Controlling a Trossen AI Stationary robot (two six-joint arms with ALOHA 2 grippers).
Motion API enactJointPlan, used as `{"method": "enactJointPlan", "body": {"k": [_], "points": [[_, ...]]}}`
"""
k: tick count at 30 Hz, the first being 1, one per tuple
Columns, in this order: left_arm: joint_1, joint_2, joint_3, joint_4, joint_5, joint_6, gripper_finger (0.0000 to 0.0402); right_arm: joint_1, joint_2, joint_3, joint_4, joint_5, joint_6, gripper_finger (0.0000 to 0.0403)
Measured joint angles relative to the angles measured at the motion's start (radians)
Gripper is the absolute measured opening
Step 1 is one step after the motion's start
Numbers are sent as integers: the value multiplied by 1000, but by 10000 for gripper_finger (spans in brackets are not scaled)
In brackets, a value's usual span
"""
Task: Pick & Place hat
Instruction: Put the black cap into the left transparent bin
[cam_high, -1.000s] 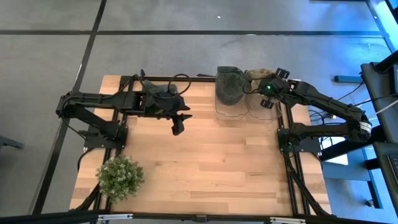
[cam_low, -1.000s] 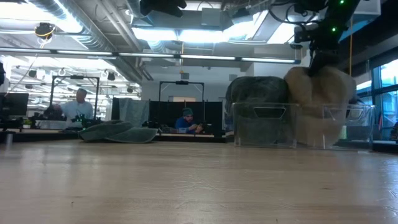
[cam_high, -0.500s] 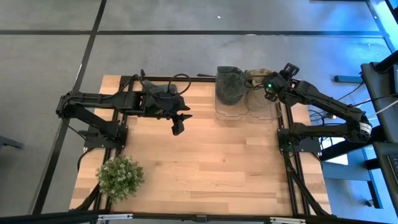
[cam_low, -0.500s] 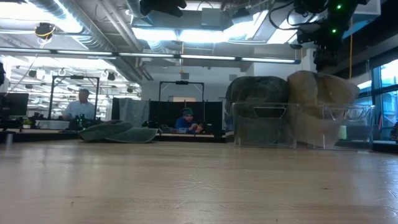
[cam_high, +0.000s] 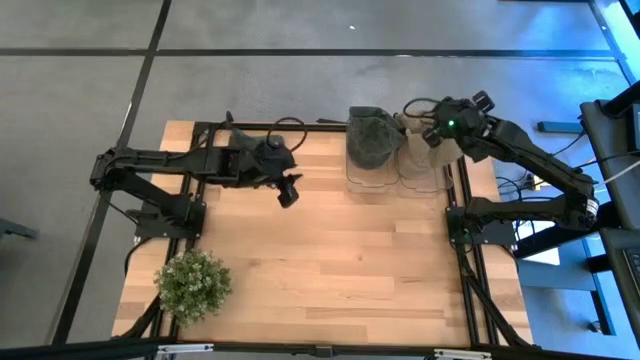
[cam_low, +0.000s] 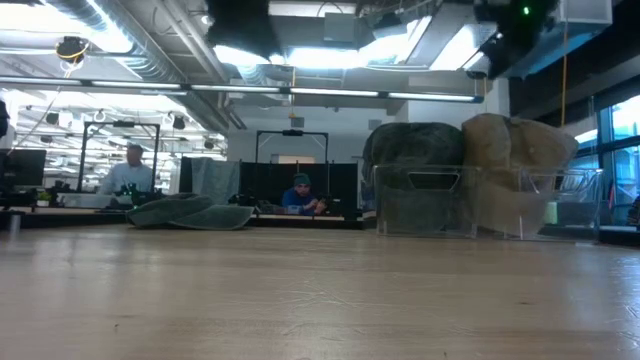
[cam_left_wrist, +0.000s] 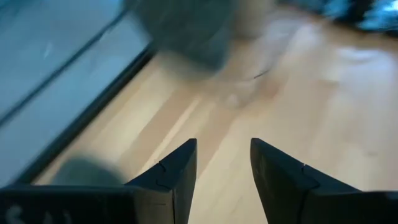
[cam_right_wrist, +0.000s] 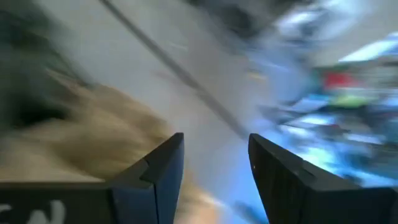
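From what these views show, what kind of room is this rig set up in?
Probably an open-plan lab or workshop office: exposed ceiling ducts and strip lights overhead, a person seated at a desk with monitors behind the wooden table, and another seated person farther back.

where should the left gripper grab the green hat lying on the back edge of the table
The green hat lies flat and low on the table, so a side approach would likely just push it. Probably best to come from above and pinch the raised crown, jaws straddling the soft fold. The left gripper is open near it; the right gripper is open over the tan hat in its clear bin.
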Motion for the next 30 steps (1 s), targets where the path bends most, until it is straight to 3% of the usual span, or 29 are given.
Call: {"method": "enactJointPlan", "body": {"k": [4, 8, 16, 30], "points": [[108, 0, -43, -125, 49, -172, 145, 37, 0, 19, 56, -345, 114, 181], [202, 0, -117, -158, 52, -259, 145, 104, 5, -23, 146, -513, 126, 181], [335, 0, -247, -189, 34, -517, 141, 190, 9, -105, 187, -521, 175, 181], [445, 1, -507, -75, -19, -600, 132, 204, 10, -122, 237, -521, 169, 181]]}}
